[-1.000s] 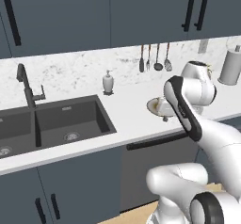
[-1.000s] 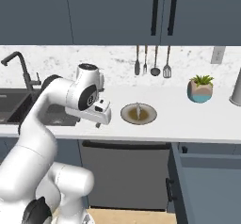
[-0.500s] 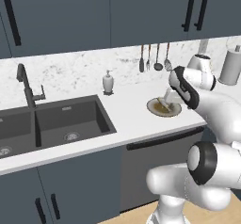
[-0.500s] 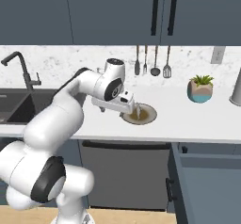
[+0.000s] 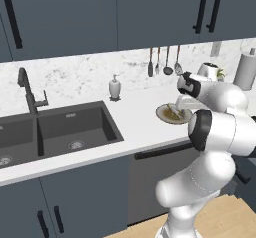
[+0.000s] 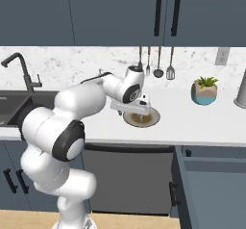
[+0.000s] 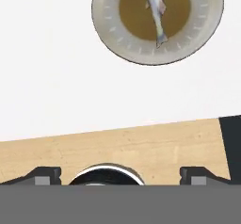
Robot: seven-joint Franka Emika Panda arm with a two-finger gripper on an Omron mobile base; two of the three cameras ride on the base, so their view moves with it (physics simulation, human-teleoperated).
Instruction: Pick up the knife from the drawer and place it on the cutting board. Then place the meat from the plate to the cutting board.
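gripper: two-finger gripper (image 7: 120, 177) on the white arm, jaws spread wide and holding nothing — it hangs over the white counter, close beside the plate.
meat: one small slim pale grey-white piece (image 7: 156, 12) lying along the middle of the plate, untouched.
plate: one round shallow plate with an olive-brown centre and a paler beige rim (image 7: 106, 26), flat on the counter; in the right base view (image 6: 153, 120) it sits just under the hand.
counter: white marble-look worktop (image 7: 56, 91) with its front edge crossing the hand view, pale wood floor (image 7: 141, 148) below it.
drawer: one wide slate-blue drawer box (image 6: 211, 184) pulled open at lower right of the right base view; the part of its inside seen from here is empty.
progress: knife and cutting board cannot be placed from these views, so the first half cannot be judged; the meat has yet to be lifted, and the hand looks set to reach for it — an early stage of that step.
around: one twin-basin dark sink (image 5: 55, 132), one black tap (image 5: 27, 94), one soap dispenser (image 5: 114, 88), four hanging utensils (image 6: 156, 64), one potted plant (image 6: 204, 90).
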